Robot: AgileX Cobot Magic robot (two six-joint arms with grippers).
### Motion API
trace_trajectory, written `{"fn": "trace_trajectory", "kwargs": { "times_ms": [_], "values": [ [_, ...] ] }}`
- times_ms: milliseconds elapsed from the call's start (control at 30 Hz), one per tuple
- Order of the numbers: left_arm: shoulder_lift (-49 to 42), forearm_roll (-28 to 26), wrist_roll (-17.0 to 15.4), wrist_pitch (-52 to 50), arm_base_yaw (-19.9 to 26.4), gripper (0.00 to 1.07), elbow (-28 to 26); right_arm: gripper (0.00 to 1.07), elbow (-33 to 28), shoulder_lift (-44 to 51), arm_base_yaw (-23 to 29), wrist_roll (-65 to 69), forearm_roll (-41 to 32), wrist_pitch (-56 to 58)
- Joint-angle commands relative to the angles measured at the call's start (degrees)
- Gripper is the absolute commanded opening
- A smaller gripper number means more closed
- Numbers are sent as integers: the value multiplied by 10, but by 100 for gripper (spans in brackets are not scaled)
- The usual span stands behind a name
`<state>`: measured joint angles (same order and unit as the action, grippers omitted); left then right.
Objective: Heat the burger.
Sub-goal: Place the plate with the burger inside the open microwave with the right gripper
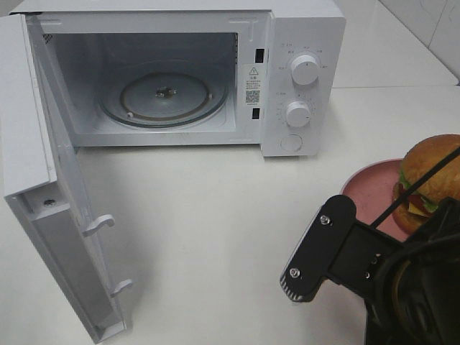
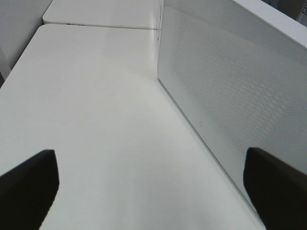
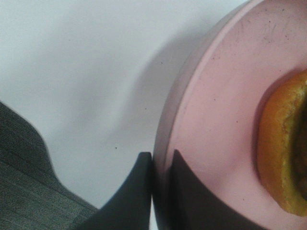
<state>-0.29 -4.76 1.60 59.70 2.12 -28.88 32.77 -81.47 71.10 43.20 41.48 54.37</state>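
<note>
The burger (image 1: 431,176), with a golden-brown bun, lettuce and cheese, sits on a pink plate (image 1: 366,190) at the right edge of the table. The right wrist view shows the plate (image 3: 216,96) and the bun's edge (image 3: 283,158). There my right gripper (image 3: 160,160) is shut on the plate's rim, one finger on each side of it. In the high view the black right arm (image 1: 402,287) hides the grip. My left gripper (image 2: 148,158) is open and empty, its dark fingertips (image 2: 29,187) wide apart beside the microwave door (image 2: 230,96). It is out of the high view.
The white microwave (image 1: 302,43) stands at the back with its door (image 1: 43,180) swung fully open to the left. A bare glass turntable (image 1: 165,97) lies inside. White tabletop (image 1: 215,215) stretches between the microwave and the plate.
</note>
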Motion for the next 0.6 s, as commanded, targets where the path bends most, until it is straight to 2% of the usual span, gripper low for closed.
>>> {"fn": "trace_trajectory", "kwargs": {
  "times_ms": [33, 100, 267, 600],
  "values": [
    [-12, -1, 0, -2, 1, 100, 1, 0, -2, 4, 16, -15, 29, 31],
    [-12, -1, 0, -2, 1, 100, 1, 0, -2, 4, 41, -34, 32, 31],
    [-12, -1, 0, -2, 1, 100, 1, 0, -2, 4, 65, -79, 40, 25],
    [-12, -1, 0, -2, 1, 100, 1, 0, -2, 4, 65, -131, 81, -15]
  ]
}}
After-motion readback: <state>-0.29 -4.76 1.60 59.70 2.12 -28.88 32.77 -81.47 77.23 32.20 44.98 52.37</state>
